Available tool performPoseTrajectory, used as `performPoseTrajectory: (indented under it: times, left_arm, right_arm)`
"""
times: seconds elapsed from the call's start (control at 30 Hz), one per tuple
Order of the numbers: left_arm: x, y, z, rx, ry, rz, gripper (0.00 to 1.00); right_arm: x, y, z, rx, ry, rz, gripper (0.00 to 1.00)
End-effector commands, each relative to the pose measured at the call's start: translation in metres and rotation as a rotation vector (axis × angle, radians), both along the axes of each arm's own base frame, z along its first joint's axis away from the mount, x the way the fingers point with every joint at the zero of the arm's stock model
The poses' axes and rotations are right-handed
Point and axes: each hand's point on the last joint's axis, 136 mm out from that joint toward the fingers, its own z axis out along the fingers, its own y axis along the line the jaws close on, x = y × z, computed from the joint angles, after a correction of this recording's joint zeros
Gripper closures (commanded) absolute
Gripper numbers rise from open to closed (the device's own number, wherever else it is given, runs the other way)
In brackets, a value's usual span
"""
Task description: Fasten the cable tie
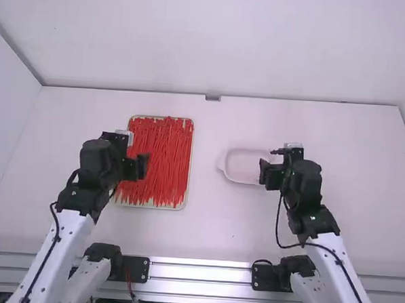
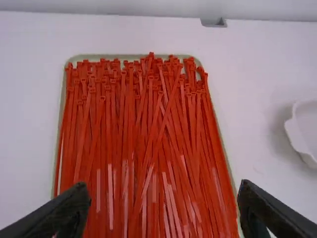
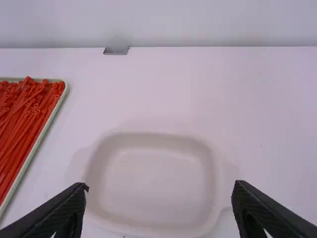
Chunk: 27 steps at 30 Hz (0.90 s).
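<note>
High view lays it out for me: the white table [image 1: 292, 122] carries a tray [image 2: 84, 57] heaped with loose red cable ties [image 1: 158, 163] ahead of my left arm, and a shallow white dish [image 1: 239, 167] ahead of my right, which I take to be the supply and the drop-off for finished ties. My left tool [image 2: 162, 186] hangs over the near end of the ties, fingers spread wide, placed, I judge, to pick one out. My right tool [image 3: 159, 184] hangs over the dish's near edge, likewise spread and holding nothing, so no tie is fastened yet.
</note>
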Motion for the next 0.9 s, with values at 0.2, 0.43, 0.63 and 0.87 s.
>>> performPoseTrajectory:
  times: [0.2,0.43,0.63,0.87]
  left_arm:
    - [0.018,-0.008,0.009,-0.066,0.057,0.014,0.09]
    - [0.029,-0.01,0.003,-0.072,0.108,0.012,0.03]
    - [0.033,-0.011,-0.003,-0.047,0.131,-0.014,0.01]
    - [0.038,-0.011,0.001,-0.046,0.106,-0.016,0.01]
  right_arm:
    - [0.022,0.016,0.005,0.013,0.041,0.023,0.09]
    - [0.036,0.026,-0.007,0.011,0.088,0.039,0.03]
    - [0.039,0.034,-0.016,0.022,0.121,0.067,0.01]
    - [0.035,0.039,-0.007,0.042,0.103,0.091,0.01]
